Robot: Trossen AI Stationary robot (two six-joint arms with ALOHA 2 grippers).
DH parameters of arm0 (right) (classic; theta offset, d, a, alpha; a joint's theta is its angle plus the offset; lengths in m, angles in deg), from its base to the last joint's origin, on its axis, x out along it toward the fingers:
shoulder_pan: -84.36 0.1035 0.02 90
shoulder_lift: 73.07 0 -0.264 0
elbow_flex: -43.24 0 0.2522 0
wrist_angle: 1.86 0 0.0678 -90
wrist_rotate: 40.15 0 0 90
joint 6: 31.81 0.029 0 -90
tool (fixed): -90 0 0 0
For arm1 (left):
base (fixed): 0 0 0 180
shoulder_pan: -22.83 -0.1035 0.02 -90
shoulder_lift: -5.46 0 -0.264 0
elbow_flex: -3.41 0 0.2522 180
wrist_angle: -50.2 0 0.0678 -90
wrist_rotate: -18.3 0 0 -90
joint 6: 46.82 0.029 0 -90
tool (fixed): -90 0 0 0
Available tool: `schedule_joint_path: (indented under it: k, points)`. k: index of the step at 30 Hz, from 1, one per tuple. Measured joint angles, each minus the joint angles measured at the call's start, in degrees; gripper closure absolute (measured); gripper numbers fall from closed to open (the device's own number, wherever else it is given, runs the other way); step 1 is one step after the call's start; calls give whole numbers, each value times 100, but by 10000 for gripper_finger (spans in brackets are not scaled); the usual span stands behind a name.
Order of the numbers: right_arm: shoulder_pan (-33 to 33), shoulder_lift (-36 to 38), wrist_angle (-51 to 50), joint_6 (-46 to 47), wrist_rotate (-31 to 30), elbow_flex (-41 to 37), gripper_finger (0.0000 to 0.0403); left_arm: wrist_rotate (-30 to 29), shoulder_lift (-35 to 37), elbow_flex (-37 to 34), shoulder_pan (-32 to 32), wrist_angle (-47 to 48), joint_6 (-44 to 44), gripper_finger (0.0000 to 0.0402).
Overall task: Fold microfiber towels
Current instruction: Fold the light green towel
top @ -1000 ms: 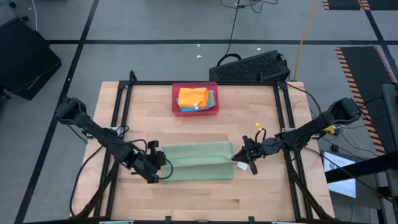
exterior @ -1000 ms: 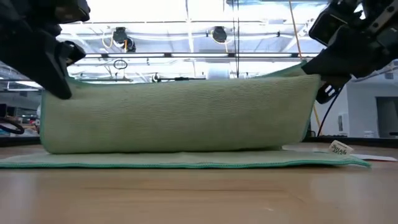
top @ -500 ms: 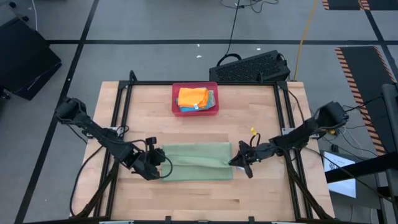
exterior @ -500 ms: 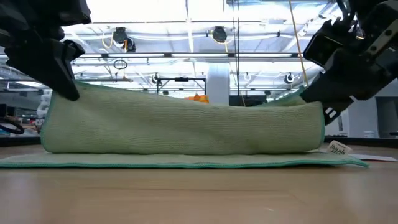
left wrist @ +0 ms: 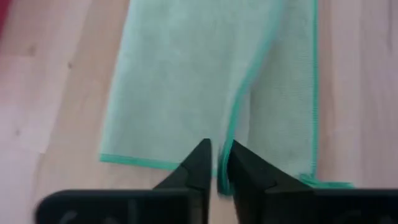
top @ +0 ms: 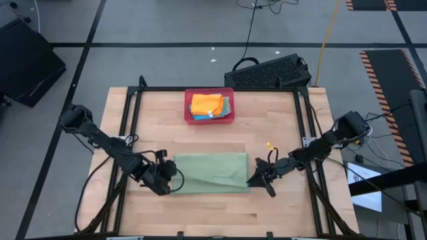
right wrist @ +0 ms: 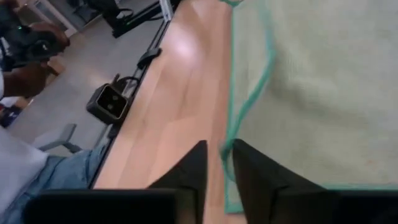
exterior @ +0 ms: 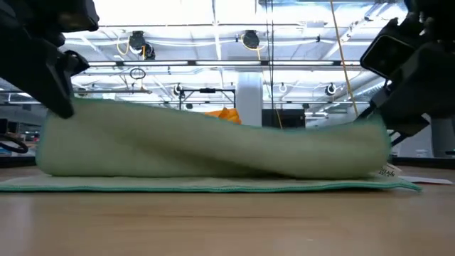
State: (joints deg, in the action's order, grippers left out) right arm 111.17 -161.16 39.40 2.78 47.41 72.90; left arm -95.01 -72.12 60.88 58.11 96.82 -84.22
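Note:
A light green microfiber towel (top: 210, 173) lies across the table's near middle, doubled over along its length. Its lower layer lies flat on the wood. The upper layer (exterior: 213, 146) is held a little above it at both ends and sags in the middle. My left gripper (top: 171, 181) is at the towel's left end and my right gripper (top: 257, 179) at its right end, each slightly open around the towel's teal hem. More towels, orange on top (top: 207, 103), lie in the pink-red tray (top: 189, 107) at the far middle. My left gripper has the upper layer's teal hem at its left corner (left wrist: 222, 175) between its two fingers, slanting down from the table's left. That corner (exterior: 60, 110) is raised; the layer below rests on the table. My right gripper has the hem at the upper layer's right corner (right wrist: 226, 149) between its two fingers, coming nearly level from the table's right. The corner (exterior: 380, 131) is held low above the lower layer, and the cloth between the two holds is slack.
Black frame rails (top: 130, 127) run along the table's left and right sides. A black perforated box (top: 270, 72) sits past the far right corner. A person (right wrist: 25, 81) shows beyond the table's edge in the right wrist view. Bare wood lies between the tray and the towel.
My right gripper has come down and toward the near edge with its corner. The upper layer, first stretched high and straight between both grippers, has sunk at its right end and sagged in the middle over the lower layer. The left end stays raised.

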Motion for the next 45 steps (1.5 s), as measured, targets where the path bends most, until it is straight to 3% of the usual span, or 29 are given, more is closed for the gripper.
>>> schedule_joint_path:
  k: [8, 14, 16, 21, 23, 26, 31, 37, 41, 45]
  points:
    - [290, 2, -7, 52, 156, 0, 249, 37, -16, 0, 333, -917, -212, 254]
    - [459, 2, -9, -50, -1028, 0, 243, -111, -248, 0, 597, -1427, -402, 223]
    - [453, 2, -60, 18, -1410, 30, 244, -299, -284, 0, 699, -1224, -693, 223]
    - [287, 2, -226, -168, -1828, 241, 240, -1540, -284, -2, 576, 124, -1870, 222]
    - [135, 4, -371, -350, -1819, 390, 239, -1590, -282, -2, 309, 630, -1920, 221]
    - [-147, 2, -781, -543, -1463, 658, 239, -1122, -269, -82, -324, 760, -1361, 220]
    - [-559, 2, -1530, -982, -937, 1154, 239, 103, -223, -425, -1486, 51, 301, 199]
    - [-1002, 2, -1545, -1327, -369, 1349, 239, 1452, -221, -763, -2515, -792, 1736, 197]
    - [-1258, 2, -1543, -1506, -331, 1452, 239, 1617, -221, -1049, -2912, -1044, 2125, 248]
    - [-1471, 1, -1543, -1738, -334, 1650, 239, 1750, -219, -1162, -2977, -1235, 2325, 339]
